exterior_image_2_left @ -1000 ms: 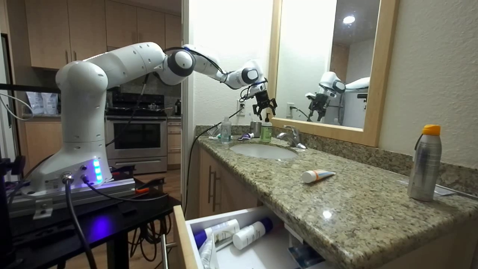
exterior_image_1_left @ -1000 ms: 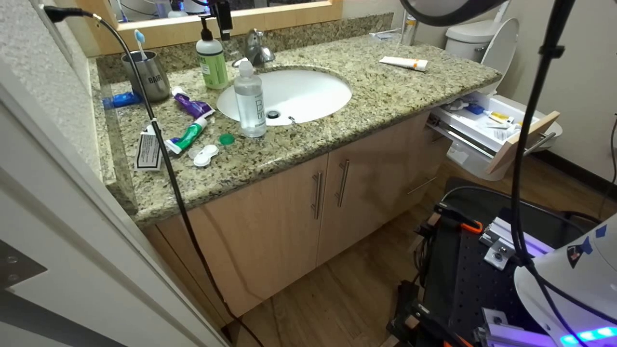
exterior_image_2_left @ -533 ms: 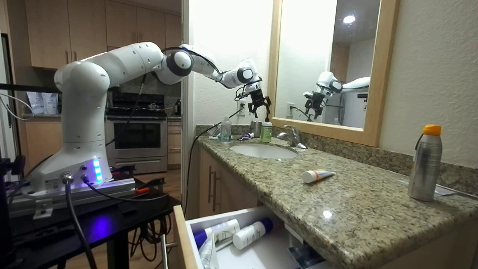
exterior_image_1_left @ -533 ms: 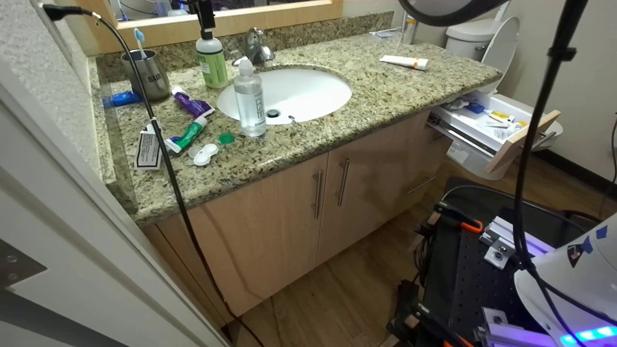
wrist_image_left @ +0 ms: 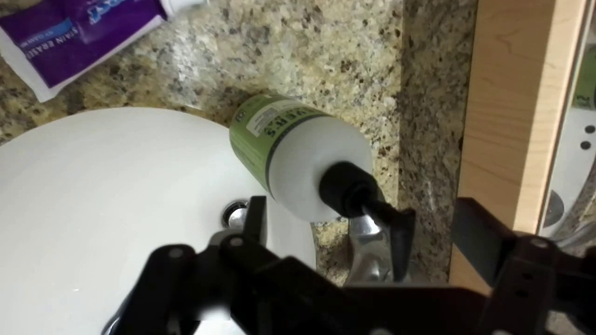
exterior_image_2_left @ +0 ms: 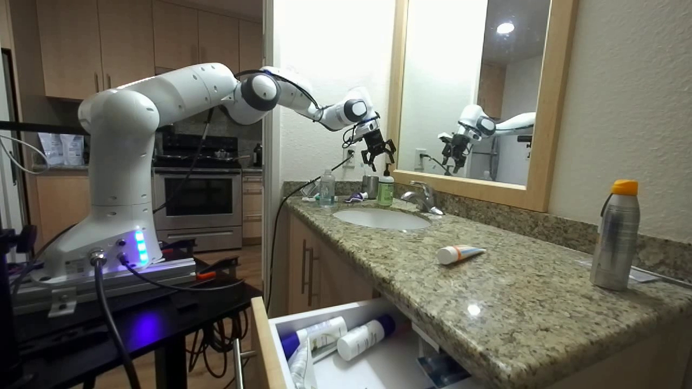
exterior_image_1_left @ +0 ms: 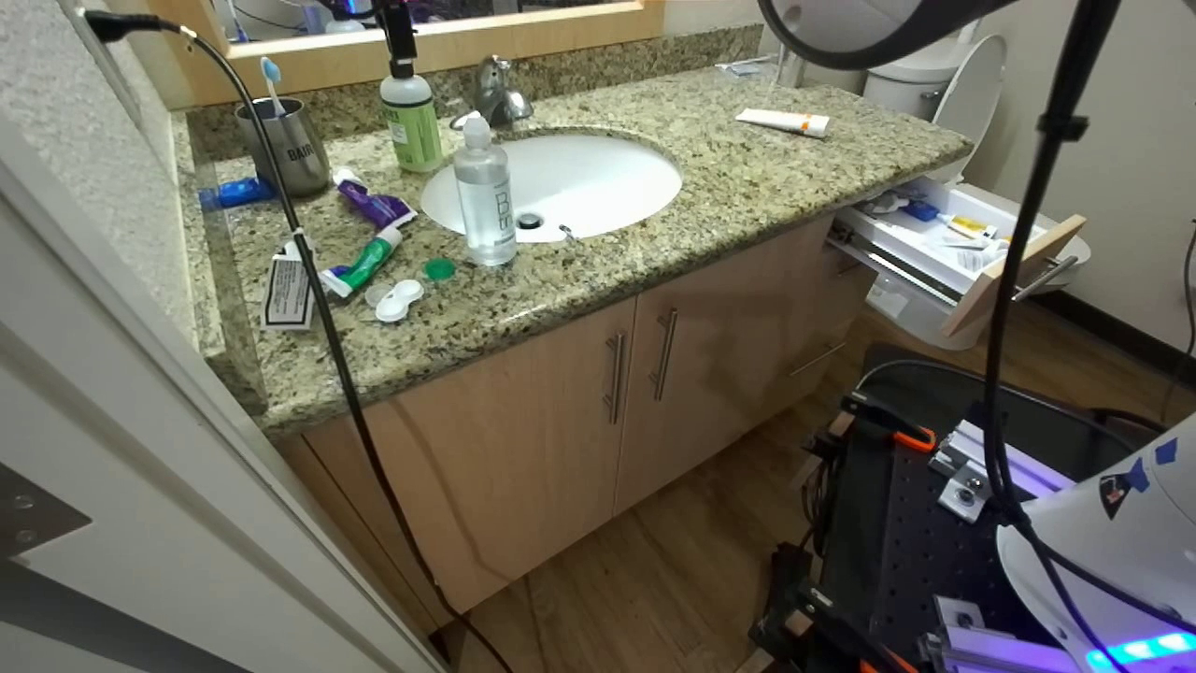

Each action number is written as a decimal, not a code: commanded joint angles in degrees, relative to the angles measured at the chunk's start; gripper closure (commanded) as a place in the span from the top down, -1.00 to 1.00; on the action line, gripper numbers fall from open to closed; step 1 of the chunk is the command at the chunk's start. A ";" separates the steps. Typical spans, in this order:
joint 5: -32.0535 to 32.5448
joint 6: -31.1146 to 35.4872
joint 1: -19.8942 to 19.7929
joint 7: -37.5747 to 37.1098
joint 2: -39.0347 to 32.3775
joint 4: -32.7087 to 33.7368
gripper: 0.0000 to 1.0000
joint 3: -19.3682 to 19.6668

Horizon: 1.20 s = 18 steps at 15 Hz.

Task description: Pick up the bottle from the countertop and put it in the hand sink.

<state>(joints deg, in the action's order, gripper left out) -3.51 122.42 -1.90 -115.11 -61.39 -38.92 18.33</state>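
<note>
The bottle (exterior_image_1_left: 414, 131) has a green label and a black pump top. It stands upright on the speckled granite countertop (exterior_image_1_left: 729, 178) at the back left rim of the white hand sink (exterior_image_1_left: 607, 178). It also shows in an exterior view (exterior_image_2_left: 385, 193) and in the wrist view (wrist_image_left: 316, 153). My gripper (exterior_image_2_left: 381, 162) is open just above the bottle, its fingers pointing down. In the wrist view my gripper (wrist_image_left: 361, 209) has one finger on each side of the black pump spout, apart from it. In an exterior view a dark finger (exterior_image_1_left: 401, 47) hides the pump's upper part.
A clear bottle (exterior_image_1_left: 486, 201) stands at the sink's front left. A metal cup (exterior_image_1_left: 297, 150), a purple tube (exterior_image_1_left: 374, 202) and a green tube (exterior_image_1_left: 367, 260) lie or stand to the left. The faucet (exterior_image_1_left: 502, 93) and mirror frame (wrist_image_left: 507, 116) are close to the gripper.
My gripper has shifted to the left in both exterior views, away from the mirror, and a finger now covers the pump top. In the last half second it barely moved. The bottle stays put.
</note>
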 commanded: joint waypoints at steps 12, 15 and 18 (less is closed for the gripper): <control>-0.96 -0.40 -1.29 -0.84 -1.11 0.74 -0.35 -0.45; -1.01 -0.71 -1.71 -1.00 -1.14 0.82 -0.79 -0.39; -1.13 -1.99 -2.07 -1.23 -0.97 1.00 -0.88 -0.43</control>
<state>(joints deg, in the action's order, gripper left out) -3.77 122.39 -3.10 -116.69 -62.22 -38.37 18.61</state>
